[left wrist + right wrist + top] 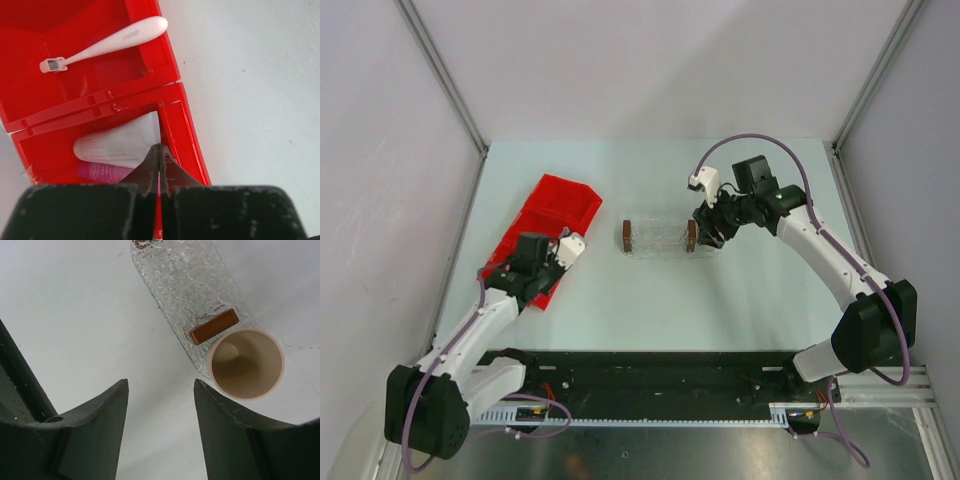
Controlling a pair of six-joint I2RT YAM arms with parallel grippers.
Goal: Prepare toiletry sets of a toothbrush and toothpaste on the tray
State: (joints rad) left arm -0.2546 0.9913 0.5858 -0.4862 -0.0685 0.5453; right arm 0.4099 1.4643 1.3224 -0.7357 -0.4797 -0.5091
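Red divided bin (186,131): your left gripper (159,151) pinched shut at the flat white squeeze tube (117,145), probably to lift it, right gripper (161,386) gaping beside the clear plastic tray (185,285).

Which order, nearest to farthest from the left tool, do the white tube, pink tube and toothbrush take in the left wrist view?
1. White tube, centre, at the left tool's tips.
2. Pink tube, just below it; almost too close to call.
3. Toothbrush, top of view.

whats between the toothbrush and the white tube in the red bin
A red divider wall, shown in the left wrist view; the toothbrush and white tube lie in separate compartments.
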